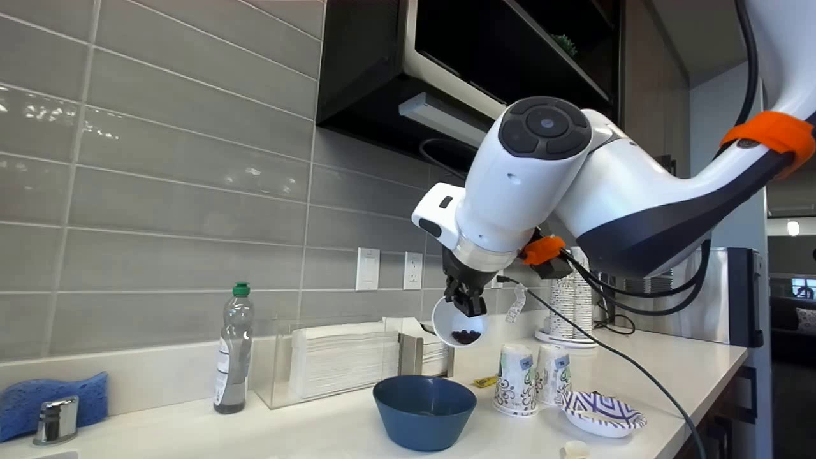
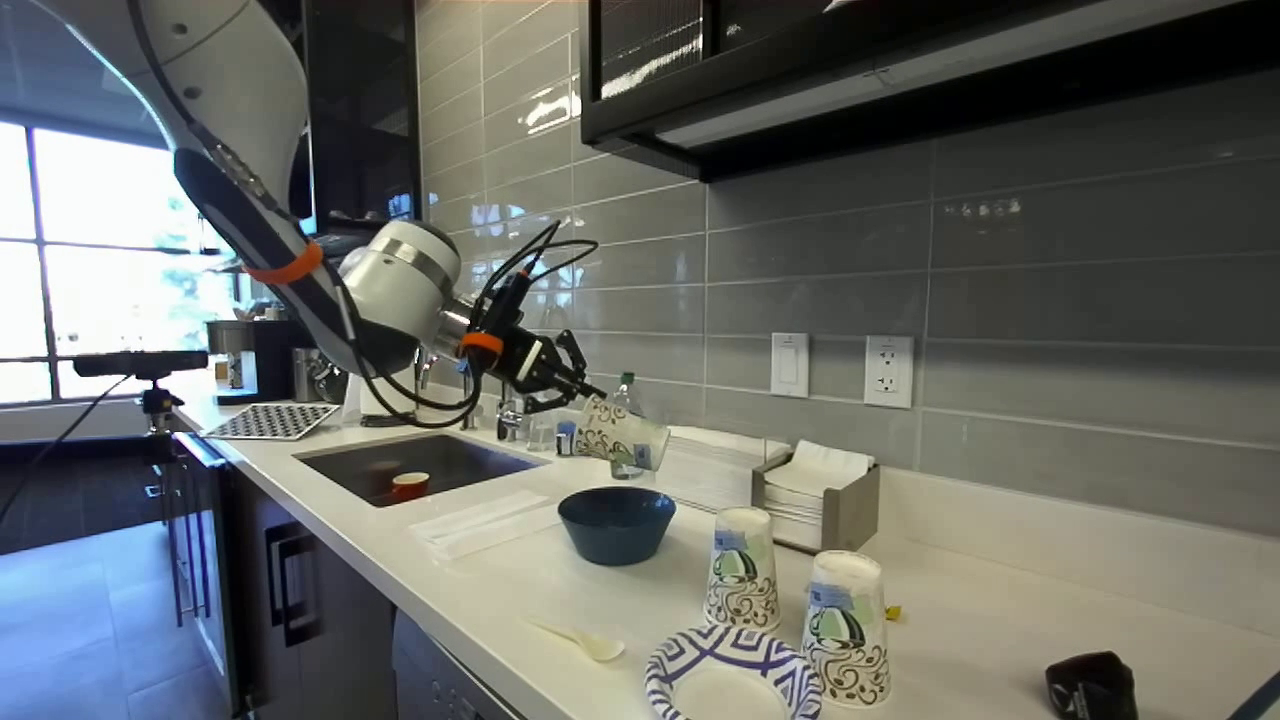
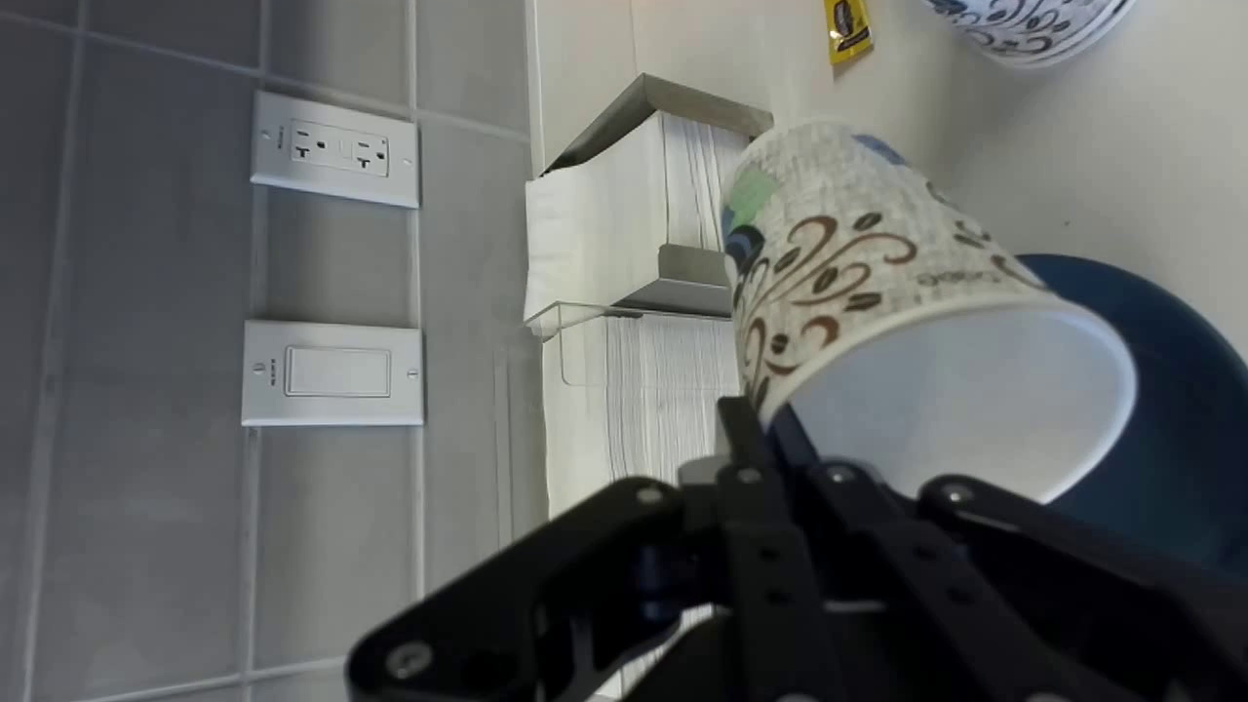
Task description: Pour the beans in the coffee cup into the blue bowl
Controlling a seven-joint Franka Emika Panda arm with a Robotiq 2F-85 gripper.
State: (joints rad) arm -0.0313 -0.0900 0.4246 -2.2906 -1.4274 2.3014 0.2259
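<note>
The coffee cup (image 1: 441,326) is a white paper cup with brown swirls and green and blue patches. My gripper (image 3: 770,434) is shut on its rim, one finger inside and one outside. In an exterior view the gripper (image 2: 590,390) holds the cup (image 2: 622,436) tilted far onto its side above the blue bowl (image 2: 615,535). Dark beans (image 1: 466,336) lie inside near the lower rim. The blue bowl (image 1: 424,417) stands on the counter; its inside is only partly seen. In the wrist view the cup (image 3: 858,253) covers part of the bowl (image 3: 1185,419).
Napkin holders (image 2: 820,500) stand behind the bowl by the tiled wall. Two upturned cups (image 2: 742,570) and a patterned dish (image 2: 735,645) are beside it. A soap bottle (image 1: 234,350), spoon (image 2: 585,640) and sink (image 2: 420,465) are also in view.
</note>
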